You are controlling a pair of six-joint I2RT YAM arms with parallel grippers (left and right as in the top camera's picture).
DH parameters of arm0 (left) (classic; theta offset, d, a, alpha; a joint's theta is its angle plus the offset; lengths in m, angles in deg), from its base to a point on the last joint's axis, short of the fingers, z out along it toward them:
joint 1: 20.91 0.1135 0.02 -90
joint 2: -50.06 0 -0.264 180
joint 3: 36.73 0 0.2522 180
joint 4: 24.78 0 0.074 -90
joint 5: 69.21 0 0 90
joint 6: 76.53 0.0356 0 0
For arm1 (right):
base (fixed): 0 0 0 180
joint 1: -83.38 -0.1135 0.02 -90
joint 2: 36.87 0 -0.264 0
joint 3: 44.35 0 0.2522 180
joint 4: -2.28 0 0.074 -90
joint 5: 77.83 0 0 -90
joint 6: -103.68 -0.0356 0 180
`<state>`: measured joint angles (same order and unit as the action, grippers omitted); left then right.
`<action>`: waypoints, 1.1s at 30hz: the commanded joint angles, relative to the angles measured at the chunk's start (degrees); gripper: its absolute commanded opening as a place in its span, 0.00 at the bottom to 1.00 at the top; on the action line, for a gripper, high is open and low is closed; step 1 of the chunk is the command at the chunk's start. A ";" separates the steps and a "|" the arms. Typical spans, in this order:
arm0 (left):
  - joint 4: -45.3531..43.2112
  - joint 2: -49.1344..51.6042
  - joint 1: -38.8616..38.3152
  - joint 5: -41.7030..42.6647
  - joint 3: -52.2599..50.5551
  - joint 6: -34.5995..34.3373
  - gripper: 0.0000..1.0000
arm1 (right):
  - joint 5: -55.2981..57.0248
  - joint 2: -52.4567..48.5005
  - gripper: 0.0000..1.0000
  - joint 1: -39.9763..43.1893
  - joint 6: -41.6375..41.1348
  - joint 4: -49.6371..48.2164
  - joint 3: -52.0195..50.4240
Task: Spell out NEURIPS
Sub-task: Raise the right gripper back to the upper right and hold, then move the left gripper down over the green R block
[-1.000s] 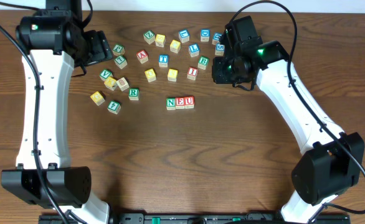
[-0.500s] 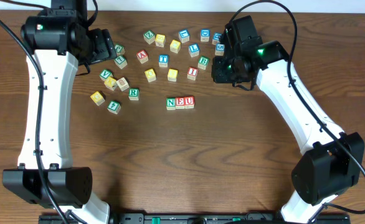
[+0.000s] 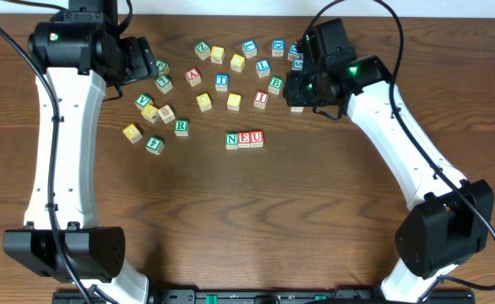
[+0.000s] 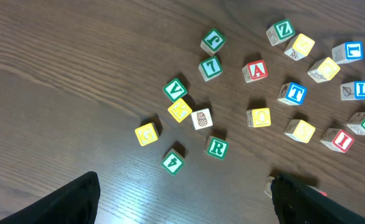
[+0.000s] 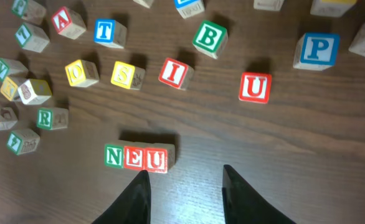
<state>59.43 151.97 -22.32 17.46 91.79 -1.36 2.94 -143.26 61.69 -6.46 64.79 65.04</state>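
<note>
cubes | N (image 5: pixel 114 155), E (image 5: pixel 134 157), U (image 5: pixel 156 158): touching row | R (image 5: pixel 45 117), I (image 5: pixel 173 73), P (image 5: pixel 320 50), yellow S (image 5: pixel 123 74): loose, apart

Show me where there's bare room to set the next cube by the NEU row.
Bare wood lies right of the NEU row, up to the right arm, and across the near half of the table. A narrower gap sits between the row and the green R. Crowded: the scattered cubes behind the row, around the red I.

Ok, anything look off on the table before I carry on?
Nothing damaged or spilled. The NEU row sits straight, cubes touching. One oddity: a second red U lies loose near the blue P, though the row already has one.
</note>
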 commanded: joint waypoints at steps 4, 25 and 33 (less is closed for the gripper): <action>-0.74 0.87 -0.02 -0.09 -0.22 -0.11 0.87 | -0.26 0.09 0.45 -1.84 0.46 -5.25 1.11; -3.06 5.55 -0.02 2.73 -0.24 -0.09 0.87 | -0.55 -3.78 0.47 -4.68 0.48 -8.87 5.84; -2.84 8.59 -0.07 2.82 -0.24 1.88 0.87 | 1.44 -3.89 0.49 -4.76 0.48 -5.79 5.84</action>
<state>56.33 159.92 -22.32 19.58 91.79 -1.30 2.98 -146.98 57.73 -6.42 57.69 69.83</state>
